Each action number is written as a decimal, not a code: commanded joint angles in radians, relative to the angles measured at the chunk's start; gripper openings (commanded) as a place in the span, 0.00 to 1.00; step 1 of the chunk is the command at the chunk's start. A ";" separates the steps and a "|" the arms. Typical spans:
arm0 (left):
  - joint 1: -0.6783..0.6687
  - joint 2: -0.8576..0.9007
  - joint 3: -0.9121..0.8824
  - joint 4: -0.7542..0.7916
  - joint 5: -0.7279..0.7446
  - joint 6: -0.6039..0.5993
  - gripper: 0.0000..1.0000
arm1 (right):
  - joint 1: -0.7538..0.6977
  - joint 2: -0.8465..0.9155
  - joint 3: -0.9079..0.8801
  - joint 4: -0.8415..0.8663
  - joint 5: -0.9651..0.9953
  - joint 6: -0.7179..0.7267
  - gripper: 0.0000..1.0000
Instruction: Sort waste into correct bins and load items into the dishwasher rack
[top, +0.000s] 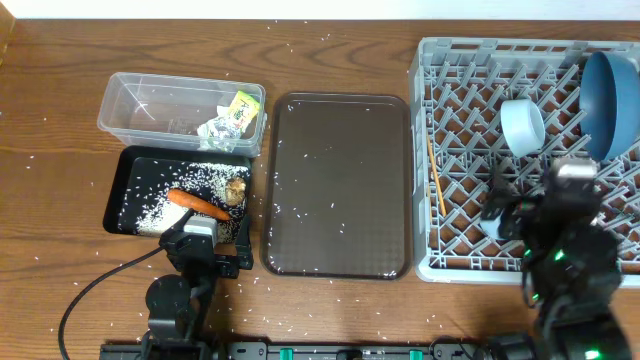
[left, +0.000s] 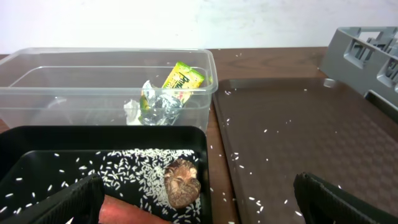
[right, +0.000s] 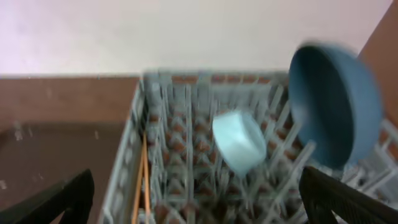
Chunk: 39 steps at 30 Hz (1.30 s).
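Since my left gripper (left: 199, 186) hangs spread over the black tub's (top: 117, 190) near rim, carrot (top: 198, 204) inside, and my right gripper (right: 199, 193) gapes empty over the rack (top: 421, 150) holding the plate (top: 612, 95), I'd lift both straight up, snagging nothing.

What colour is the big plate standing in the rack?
The plate is dark blue, seen best in the overhead view.

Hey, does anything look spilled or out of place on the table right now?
Yes. The white rice is not confined to the black tub: loose grains are dotted over the brown tray and across much of the wooden table, so it looks like a spill.
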<state>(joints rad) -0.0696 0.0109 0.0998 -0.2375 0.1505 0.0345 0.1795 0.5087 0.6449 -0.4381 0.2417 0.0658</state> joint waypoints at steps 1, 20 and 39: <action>-0.006 -0.006 -0.018 -0.023 -0.003 0.014 0.98 | -0.013 -0.145 -0.158 0.066 -0.011 -0.030 0.99; -0.006 -0.006 -0.018 -0.023 -0.003 0.014 0.98 | -0.178 -0.504 -0.640 0.378 -0.156 -0.008 0.99; -0.006 -0.006 -0.018 -0.023 -0.003 0.014 0.98 | -0.186 -0.504 -0.640 0.375 -0.156 -0.007 0.99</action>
<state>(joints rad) -0.0696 0.0109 0.0998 -0.2375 0.1505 0.0345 0.0010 0.0143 0.0109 -0.0635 0.0929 0.0490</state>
